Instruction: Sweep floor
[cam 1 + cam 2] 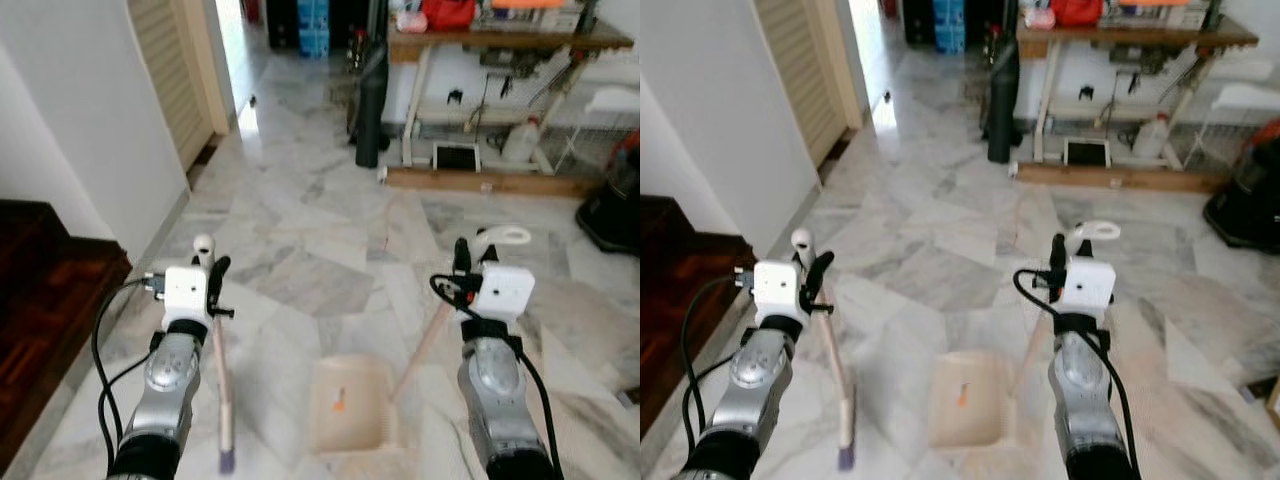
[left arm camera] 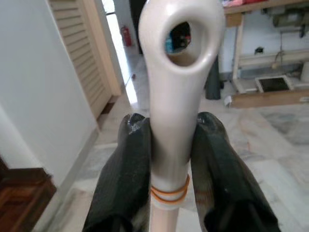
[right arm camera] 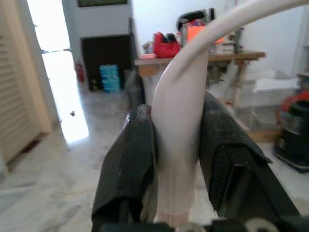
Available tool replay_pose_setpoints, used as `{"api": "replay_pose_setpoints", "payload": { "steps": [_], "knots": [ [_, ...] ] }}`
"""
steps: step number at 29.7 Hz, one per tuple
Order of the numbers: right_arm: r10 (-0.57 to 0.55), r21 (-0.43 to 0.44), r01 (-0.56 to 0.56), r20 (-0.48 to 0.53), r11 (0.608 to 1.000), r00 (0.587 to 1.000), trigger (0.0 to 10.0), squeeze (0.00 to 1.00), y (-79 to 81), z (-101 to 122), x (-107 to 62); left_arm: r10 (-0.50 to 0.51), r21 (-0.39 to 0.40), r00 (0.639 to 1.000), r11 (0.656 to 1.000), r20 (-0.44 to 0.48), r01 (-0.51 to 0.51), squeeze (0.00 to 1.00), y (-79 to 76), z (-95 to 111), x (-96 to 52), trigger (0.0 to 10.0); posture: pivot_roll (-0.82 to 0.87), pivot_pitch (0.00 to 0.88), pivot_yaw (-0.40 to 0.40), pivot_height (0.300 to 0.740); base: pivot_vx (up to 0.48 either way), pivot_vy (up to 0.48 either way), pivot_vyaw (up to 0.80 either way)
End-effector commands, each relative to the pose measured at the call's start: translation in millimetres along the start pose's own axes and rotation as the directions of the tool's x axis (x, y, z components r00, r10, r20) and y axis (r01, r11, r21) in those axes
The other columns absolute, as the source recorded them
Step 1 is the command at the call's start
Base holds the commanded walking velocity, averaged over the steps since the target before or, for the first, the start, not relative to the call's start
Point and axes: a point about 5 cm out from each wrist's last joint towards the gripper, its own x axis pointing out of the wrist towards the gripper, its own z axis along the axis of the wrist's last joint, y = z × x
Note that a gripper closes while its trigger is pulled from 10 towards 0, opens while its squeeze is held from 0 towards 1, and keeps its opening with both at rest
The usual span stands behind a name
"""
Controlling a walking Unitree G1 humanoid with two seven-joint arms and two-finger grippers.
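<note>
Two glossy white plastic handles stand upright before the robot, each clamped between matte black fingers. The left end effector (image 2: pixel 169 159) is clenched on the broom handle (image 2: pixel 176 72), whose rounded top has an oval hanging hole and two orange bands just below the grip; its pale wooden-looking shaft slants down to a small brush head (image 1: pixel 226 458) touching the floor (image 1: pixel 300 230). The right end effector (image 3: pixel 176 159) grasps the curved, looped handle of the dustpan (image 1: pixel 349 404), a shallow beige tray resting flat on the floor between the arms, with an orange speck inside. Polished grey-veined marble tiles stretch toward a wooden counter (image 1: pixel 510 40) crowded with clutter, beside a louvred door (image 1: pixel 175 70).
</note>
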Motion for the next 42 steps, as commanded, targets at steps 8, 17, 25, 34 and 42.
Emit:
{"api": "replay_pose_setpoints", "payload": {
  "steps": [8,17,25,34,42],
  "knots": [
    [0.019,-0.006,-0.018,0.061,1.0,0.998,10.0,0.0,3.2,12.2,6.6,0.008,0.015,0.998,1.0,0.065,-0.009,0.0,6.6,11.9,3.2,10.0,-0.08,0.0,0.033,0.74,0.345,0.0,0.0],
    [0.015,-0.009,-0.014,0.06,1.0,0.998,10.0,0.0,1.6,12.5,6.8,0.02,0.01,0.998,1.0,0.064,-0.021,0.0,6.9,12.5,3.6,10.0,-0.07,0.0,0.026,0.74,0.347,0.0,0.0],
    [0.01,-0.005,-0.009,0.056,1.0,0.998,10.0,0.0,1.5,12.1,6.0,0.027,0.013,0.997,1.0,0.066,-0.028,0.0,8.5,13.2,4.3,10.0,-0.07,0.0,0.026,0.74,0.347,0.0,0.0],
    [0.01,-0.003,-0.01,0.054,1.0,0.999,10.0,0.0,2.6,11.6,5.9,0.028,0.012,0.997,1.0,0.066,-0.028,0.0,8.9,13.4,3.9,10.0,-0.06,0.0,0.028,0.74,0.346,0.0,0.0],
    [0.011,0.002,-0.011,0.053,1.0,0.999,10.0,0.0,3.1,11.4,5.5,0.027,0.011,0.997,1.0,0.067,-0.028,0.0,8.3,13.7,4.3,10.0,-0.07,0.0,0.025,0.74,0.346,0.0,0.0]
  ]
}}
